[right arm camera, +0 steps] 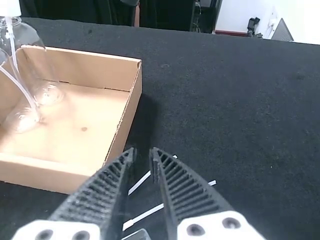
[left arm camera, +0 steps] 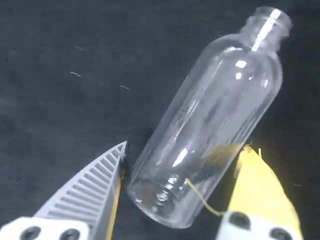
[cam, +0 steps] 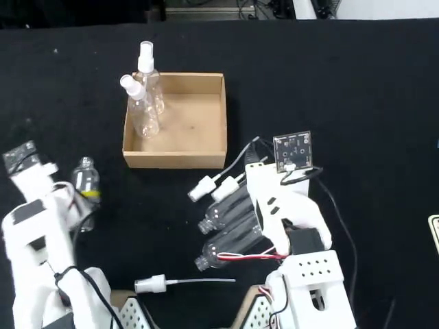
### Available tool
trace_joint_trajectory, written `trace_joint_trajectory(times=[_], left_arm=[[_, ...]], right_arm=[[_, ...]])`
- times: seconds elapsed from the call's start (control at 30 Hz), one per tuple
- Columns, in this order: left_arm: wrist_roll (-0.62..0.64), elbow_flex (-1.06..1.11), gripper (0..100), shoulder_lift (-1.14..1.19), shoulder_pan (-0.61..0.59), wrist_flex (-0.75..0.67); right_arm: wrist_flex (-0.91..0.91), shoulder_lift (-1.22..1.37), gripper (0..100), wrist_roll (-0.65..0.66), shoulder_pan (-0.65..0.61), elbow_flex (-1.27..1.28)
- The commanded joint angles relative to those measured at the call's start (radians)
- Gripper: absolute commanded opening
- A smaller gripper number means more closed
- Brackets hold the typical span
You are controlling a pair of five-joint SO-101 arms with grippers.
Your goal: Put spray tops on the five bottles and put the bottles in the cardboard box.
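On the black table [cam: 357,82], my left gripper [left arm camera: 182,150] pinches an uncapped bottle [left arm camera: 220,100] across its body. My right gripper [right arm camera: 142,152] is barely parted and holds nothing. The cardboard box [right arm camera: 127,115] sits just ahead of it, with two capped bottles [cam: 145,103] standing inside.

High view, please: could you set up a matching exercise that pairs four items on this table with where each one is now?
Items
1. capped bottles
2. lone uncapped bottle
3. pair of uncapped bottles
4. spray top with long tube

Places
A. lying on the table beside the right arm
B. between the fingers of the left claw
C. standing in the cardboard box
D. lying alone between the two arms' bases

Pairs: 1-C, 2-B, 3-A, 4-D
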Motion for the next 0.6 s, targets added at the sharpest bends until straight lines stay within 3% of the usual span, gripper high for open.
trace_joint_trajectory(times=[0.0, 0.13, 0.3, 0.57], left_arm=[[-0.204, -0.045, 31, -0.014, -0.128, 0.003], [-0.290, -0.168, 31, -0.002, -0.139, 0.109], [-0.301, -0.433, 31, 0.023, -0.088, 0.311], [-0.445, -0.823, 31, 0.390, -0.007, 0.605]], right_arm=[[-0.031, -0.030, 3.2, 0.000, 0.005, -0.012], [-0.031, -0.030, 3.2, 0.000, 0.005, -0.012], [-0.031, -0.030, 3.2, 0.000, 0.005, -0.007], [-0.031, -0.030, 3.2, 0.000, 0.005, -0.007]])
